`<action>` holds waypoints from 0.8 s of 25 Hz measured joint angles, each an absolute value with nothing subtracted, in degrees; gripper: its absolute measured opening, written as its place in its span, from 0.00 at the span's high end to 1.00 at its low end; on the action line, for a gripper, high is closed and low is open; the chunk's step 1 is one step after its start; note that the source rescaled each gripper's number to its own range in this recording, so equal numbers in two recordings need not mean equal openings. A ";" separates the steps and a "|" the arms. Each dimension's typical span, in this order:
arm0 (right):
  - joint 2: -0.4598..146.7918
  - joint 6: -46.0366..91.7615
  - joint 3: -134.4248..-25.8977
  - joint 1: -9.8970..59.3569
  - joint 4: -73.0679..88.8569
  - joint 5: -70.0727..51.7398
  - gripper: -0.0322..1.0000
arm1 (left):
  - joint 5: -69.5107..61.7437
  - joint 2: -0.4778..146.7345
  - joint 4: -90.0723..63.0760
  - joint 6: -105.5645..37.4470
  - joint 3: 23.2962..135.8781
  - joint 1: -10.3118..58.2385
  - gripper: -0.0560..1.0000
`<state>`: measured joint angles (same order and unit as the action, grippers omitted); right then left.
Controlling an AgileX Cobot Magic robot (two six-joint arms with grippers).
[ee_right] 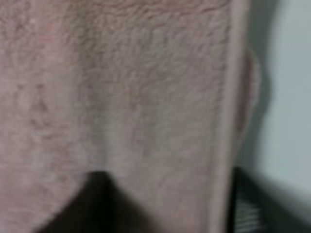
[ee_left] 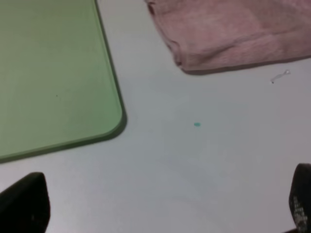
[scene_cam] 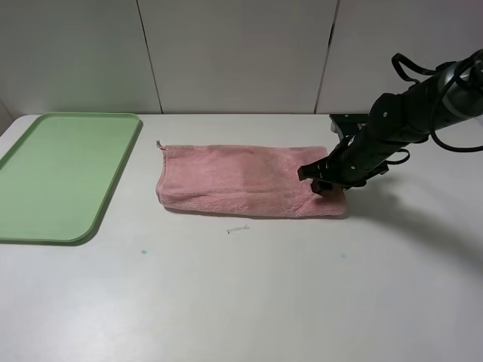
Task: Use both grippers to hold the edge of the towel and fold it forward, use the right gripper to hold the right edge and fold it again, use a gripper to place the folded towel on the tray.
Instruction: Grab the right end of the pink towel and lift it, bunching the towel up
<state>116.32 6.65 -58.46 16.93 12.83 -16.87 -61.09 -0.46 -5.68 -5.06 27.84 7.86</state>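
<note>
The pink towel (scene_cam: 241, 181) lies folded into a long strip in the middle of the white table. My right gripper (scene_cam: 326, 183) has come down on its right end, with its fingers closing around the cloth there. Up close, the right wrist view is filled with the towel (ee_right: 146, 97), and its stitched hem (ee_right: 228, 121) runs between the dark fingertips (ee_right: 248, 208). The light green tray (scene_cam: 60, 173) sits at the left, apart from the towel. My left gripper (ee_left: 163, 208) is open over bare table near the tray's corner (ee_left: 112, 121), short of the towel's left end (ee_left: 233, 34). It is outside the high view.
A small white scrap (scene_cam: 238, 229) lies just in front of the towel. A tiny teal speck (scene_cam: 142, 252) marks the table nearer the front. A dark bracket (scene_cam: 349, 121) sits at the wrist of my right arm.
</note>
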 joint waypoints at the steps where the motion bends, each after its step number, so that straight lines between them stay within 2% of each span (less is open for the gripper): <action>1: 116.32 6.65 -58.46 16.93 12.84 -17.16 0.75 | -61.09 -0.46 -5.68 -5.06 27.84 7.86 0.01; 3: 116.32 6.59 -58.46 17.10 13.39 -17.27 0.93 | -61.09 -0.46 -5.68 -5.06 27.84 7.86 0.01; 4: 116.32 6.54 -58.46 17.10 13.56 -17.32 0.95 | -61.09 -0.46 -5.62 -5.06 27.84 7.86 0.01; 20: 115.91 6.53 -58.57 17.10 12.98 -18.60 0.95 | -61.04 -0.46 -5.55 -5.06 27.84 7.86 0.01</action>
<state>115.91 6.53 -58.57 17.10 12.98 -18.60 -61.04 -0.46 -5.55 -5.06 27.84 7.86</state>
